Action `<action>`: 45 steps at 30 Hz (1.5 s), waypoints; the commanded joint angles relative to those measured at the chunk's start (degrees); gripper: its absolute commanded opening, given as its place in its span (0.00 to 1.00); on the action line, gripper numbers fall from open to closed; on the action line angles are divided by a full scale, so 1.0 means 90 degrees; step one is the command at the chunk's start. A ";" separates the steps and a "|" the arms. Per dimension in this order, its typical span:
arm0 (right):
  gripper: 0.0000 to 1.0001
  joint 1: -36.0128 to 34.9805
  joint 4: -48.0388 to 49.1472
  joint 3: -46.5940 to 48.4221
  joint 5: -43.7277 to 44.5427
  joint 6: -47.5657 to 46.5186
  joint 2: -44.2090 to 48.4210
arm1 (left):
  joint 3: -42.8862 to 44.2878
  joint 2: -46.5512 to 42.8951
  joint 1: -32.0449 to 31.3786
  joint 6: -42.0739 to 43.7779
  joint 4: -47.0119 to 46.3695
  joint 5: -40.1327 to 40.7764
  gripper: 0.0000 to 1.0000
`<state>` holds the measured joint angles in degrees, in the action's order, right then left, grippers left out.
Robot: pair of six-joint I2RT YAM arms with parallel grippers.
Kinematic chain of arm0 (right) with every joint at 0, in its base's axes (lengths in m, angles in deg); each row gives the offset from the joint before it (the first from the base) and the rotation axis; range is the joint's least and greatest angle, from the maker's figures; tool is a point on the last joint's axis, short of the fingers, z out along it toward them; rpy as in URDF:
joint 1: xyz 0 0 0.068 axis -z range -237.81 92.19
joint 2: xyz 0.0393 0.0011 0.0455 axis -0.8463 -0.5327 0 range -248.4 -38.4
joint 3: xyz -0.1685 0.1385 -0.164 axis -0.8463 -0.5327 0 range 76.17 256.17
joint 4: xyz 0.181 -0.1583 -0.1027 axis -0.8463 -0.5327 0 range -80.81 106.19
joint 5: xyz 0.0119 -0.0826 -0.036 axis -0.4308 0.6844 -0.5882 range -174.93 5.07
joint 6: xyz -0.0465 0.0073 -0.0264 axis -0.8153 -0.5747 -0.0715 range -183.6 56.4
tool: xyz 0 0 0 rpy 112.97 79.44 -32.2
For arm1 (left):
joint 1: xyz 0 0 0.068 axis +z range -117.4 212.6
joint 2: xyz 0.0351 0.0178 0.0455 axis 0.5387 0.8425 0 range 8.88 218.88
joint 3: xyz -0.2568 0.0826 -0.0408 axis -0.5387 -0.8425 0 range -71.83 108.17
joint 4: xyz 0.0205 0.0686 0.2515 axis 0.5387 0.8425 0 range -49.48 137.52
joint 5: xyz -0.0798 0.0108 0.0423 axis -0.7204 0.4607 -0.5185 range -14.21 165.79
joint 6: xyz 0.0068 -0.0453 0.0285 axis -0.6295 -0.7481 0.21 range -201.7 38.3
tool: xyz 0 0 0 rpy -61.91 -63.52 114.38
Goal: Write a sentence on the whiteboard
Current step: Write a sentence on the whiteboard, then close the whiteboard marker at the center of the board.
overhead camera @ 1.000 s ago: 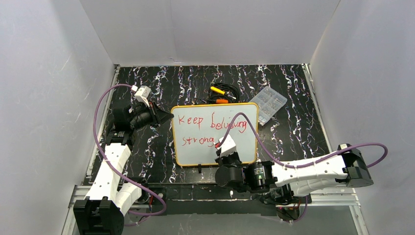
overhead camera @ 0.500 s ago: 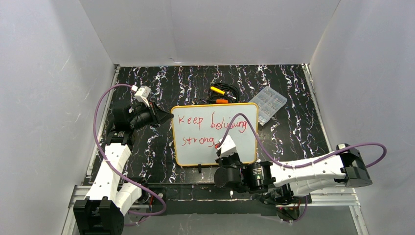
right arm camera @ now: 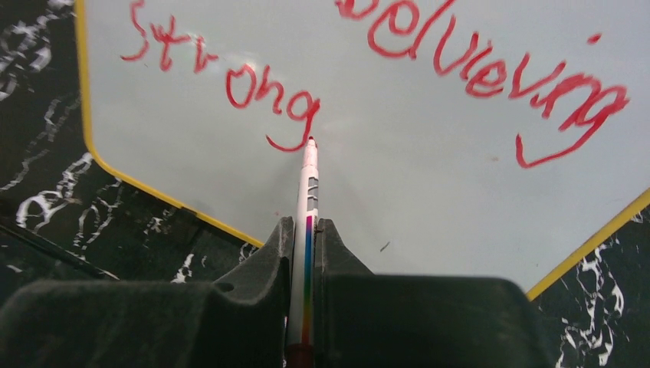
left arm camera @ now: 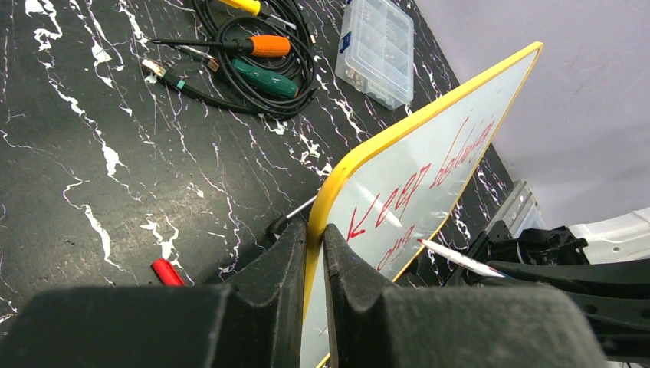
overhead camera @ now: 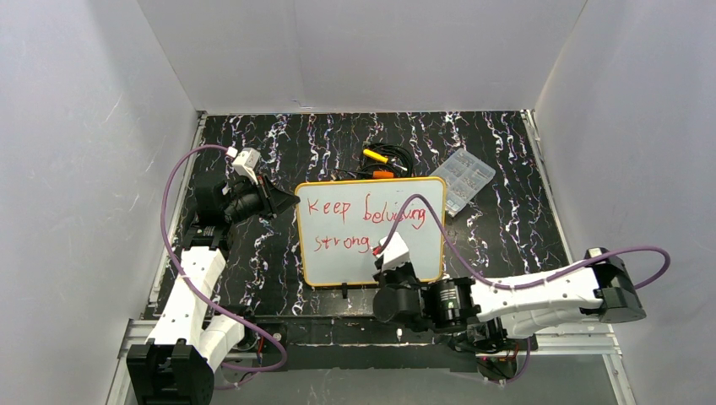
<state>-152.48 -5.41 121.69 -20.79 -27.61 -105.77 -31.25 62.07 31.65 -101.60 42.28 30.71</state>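
The whiteboard (overhead camera: pixel 414 236) with a yellow rim lies mid-table and carries the red sentence (overhead camera: pixel 365 211) "Keep believing" over "strong". My left gripper (overhead camera: pixel 291 201) is shut on the board's upper left corner; in the left wrist view the yellow rim (left arm camera: pixel 429 115) runs between my left gripper's (left arm camera: pixel 313 231) jaws. My right gripper (overhead camera: pixel 384 257) is shut on a white marker (right arm camera: pixel 309 184) with a rainbow stripe. Its red tip sits just right of the tail of the "g" in "strong" (right arm camera: pixel 257 88), at or just above the board; contact is unclear. The marker also shows in the left wrist view (left arm camera: pixel 460 258).
A clear plastic box (overhead camera: pixel 467 175) sits off the board's upper right corner. Screwdrivers and black cable (overhead camera: pixel 382 162) lie behind the board; they also show in the left wrist view (left arm camera: pixel 260 57). A red cap (left arm camera: pixel 167 271) lies on the black marbled table. White walls surround the table.
The right arm's wrist and elbow have shifted slightly back and forth near the board's bottom edge. The left gripper and the board have not moved.
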 commanded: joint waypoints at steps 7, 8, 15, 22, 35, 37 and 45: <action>0.01 0.0048 0.1215 0.0616 -0.0292 -0.1935 0.0866 | 0.0187 -0.0114 -0.0119 0.0126 0.0408 -0.0164 0.38; 0.01 0.0092 0.1100 0.0796 -0.0360 -0.2065 0.0785 | 0.0193 -0.0155 -0.0119 0.0162 0.0457 -0.0119 0.45; 0.01 0.1128 0.1076 0.1420 -0.2036 -0.2850 0.0716 | 0.0374 -0.0504 -0.0123 0.0626 0.0983 0.0432 0.73; 0.01 0.3065 0.0855 0.1979 -0.4955 -0.3180 0.1017 | 0.0884 -0.1024 -0.0129 0.1002 0.1595 0.1259 0.79; 0.01 0.6033 -0.0152 0.2921 -1.0603 -0.3023 0.0219 | 0.2785 -0.0615 -0.2405 0.2601 0.3234 0.1058 0.75; 0.01 0.6084 -0.0184 0.2891 -1.1128 -0.2940 0.0121 | 0.2913 -0.0462 -0.2642 0.2569 0.3242 0.0600 0.75; 0.01 0.6086 -0.0408 0.2635 -1.2235 -0.2746 -0.0256 | 0.3069 0.0172 -0.3829 0.2577 0.3397 0.0032 0.74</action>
<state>-97.91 -8.41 145.69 -121.81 -53.62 -107.37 -5.00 62.33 0.83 -79.74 70.36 35.41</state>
